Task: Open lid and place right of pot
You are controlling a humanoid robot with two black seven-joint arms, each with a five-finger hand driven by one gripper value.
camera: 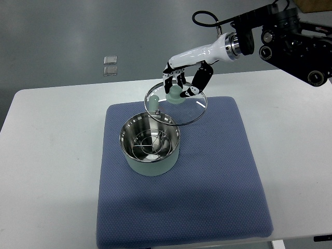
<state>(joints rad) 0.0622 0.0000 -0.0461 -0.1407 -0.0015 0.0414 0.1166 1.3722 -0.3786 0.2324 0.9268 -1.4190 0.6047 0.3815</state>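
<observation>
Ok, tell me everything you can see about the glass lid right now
The lid is a round clear glass disc with a thin metal rim and a pale green knob on top. It is off the pot, held up and tilted beyond the pot's far right edge, over the blue mat. The right hand grips it by the knob, fingers curled around it. Its near rim overlaps the pot's rim in this view; contact cannot be told.

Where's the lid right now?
In the top view, the glass lid is held by its knob in the right hand, tilted just behind the open pot, over the blue mat.
</observation>
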